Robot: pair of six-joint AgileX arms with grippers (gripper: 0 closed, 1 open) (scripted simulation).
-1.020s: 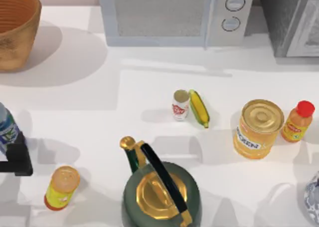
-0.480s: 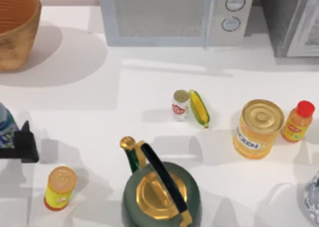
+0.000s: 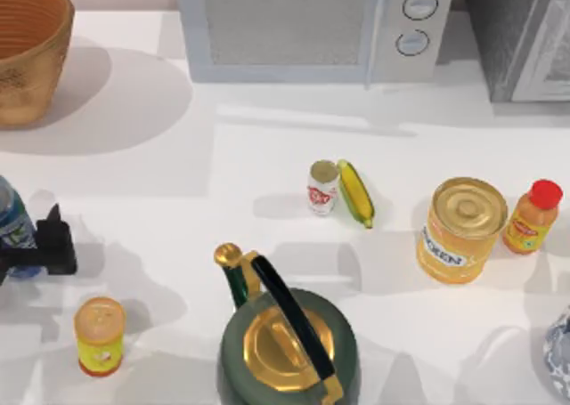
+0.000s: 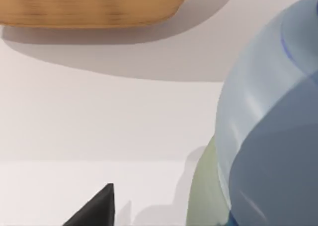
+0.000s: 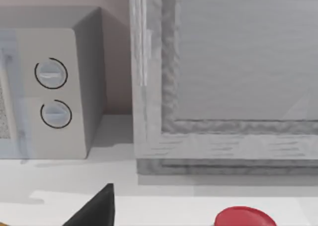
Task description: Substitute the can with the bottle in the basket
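Top view: left claw [image 3: 36, 252] on bottle [image 3: 12, 222].

Matte black, angular left pincer [image 3: 40, 249]

Left gripper [image 3: 36, 249] is positioned at the table's left edge, fingers open at the bottle [image 3: 12, 220]. One dark fingertip [image 4: 94, 210] is visible in the left wrist view.

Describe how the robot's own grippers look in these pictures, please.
The left gripper is matte black and blocky, with angular fingers and no markings or cables that I can see. Each wrist view shows one dark, pointed fingertip, also plain black. The right gripper's fingertip looks the same.
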